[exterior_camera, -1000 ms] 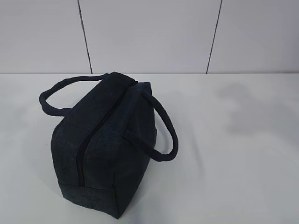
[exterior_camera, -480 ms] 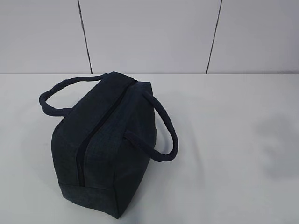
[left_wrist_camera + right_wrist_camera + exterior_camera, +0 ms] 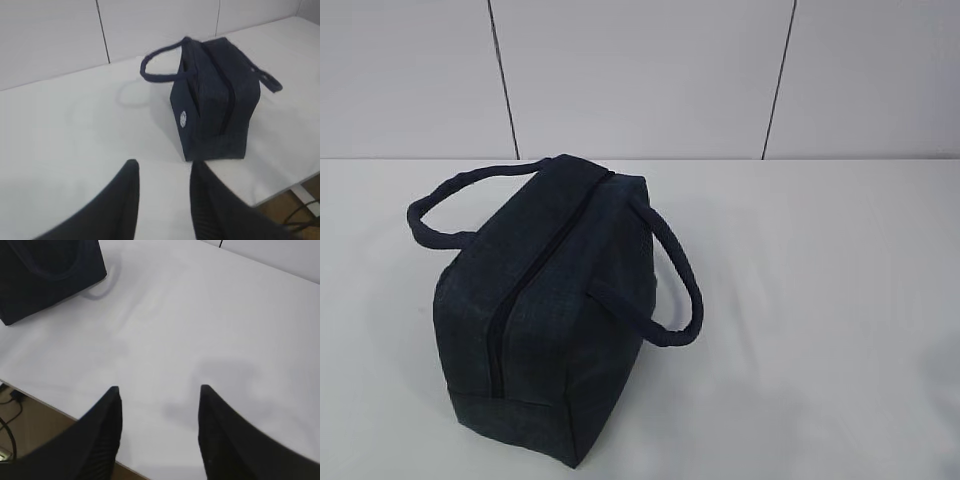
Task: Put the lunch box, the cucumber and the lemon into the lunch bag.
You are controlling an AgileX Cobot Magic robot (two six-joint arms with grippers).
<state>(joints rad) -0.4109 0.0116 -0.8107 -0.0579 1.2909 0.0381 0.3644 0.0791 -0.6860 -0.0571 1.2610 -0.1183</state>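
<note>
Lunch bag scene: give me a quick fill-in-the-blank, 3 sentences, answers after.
1. The zipper along the top of the lunch bag is ____.
2. Both handles of the bag hang outward, one on each ____.
3. The left gripper and the right gripper both have their jaws apart and hold ____.

Missing words: closed; side; nothing

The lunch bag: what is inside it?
The lunch bag is zipped shut along its top, so nothing inside it is visible. No lunch box, cucumber or lemon appears on the table.
</note>
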